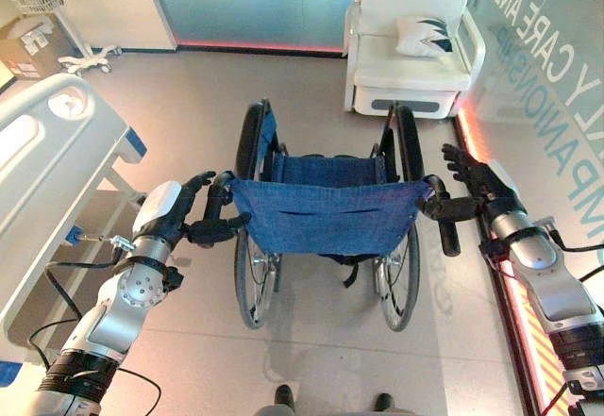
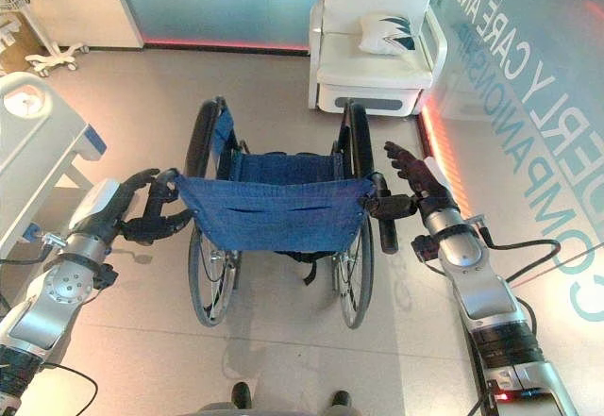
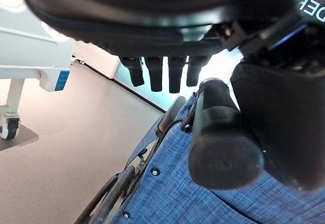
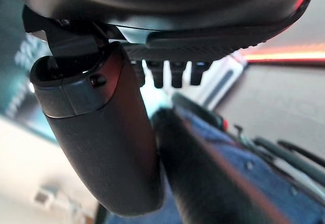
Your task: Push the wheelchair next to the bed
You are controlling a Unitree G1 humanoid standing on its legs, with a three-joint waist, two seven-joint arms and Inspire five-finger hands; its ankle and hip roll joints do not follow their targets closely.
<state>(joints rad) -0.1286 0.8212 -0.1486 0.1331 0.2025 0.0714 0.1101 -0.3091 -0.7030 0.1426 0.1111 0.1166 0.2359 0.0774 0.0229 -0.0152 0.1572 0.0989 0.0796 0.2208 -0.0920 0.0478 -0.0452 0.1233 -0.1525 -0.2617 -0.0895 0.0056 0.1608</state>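
The wheelchair [image 1: 326, 210], with a blue cloth back and seat and black wheels, stands in the middle of the floor facing away from me. My left hand [image 1: 170, 210] is at its left push handle [image 3: 221, 142]. The fingers [image 3: 162, 74] reach out above the grip and the thumb [image 3: 284, 132] lies against it, not closed round. My right hand [image 1: 481, 185] is at the right push handle [image 4: 203, 168], fingers straight, thumb [image 4: 101, 142] beside the grip. The white bed [image 1: 47, 152] stands along the left, its foot end level with the wheelchair's left wheel.
A white armchair [image 1: 411, 81] with a cushion [image 1: 422, 35] stands ahead and to the right, past the wheelchair. A glass wall [image 1: 557, 76] with a lit red strip along its foot runs down the right. A wheeled stand [image 1: 80, 53] is at the far left corner.
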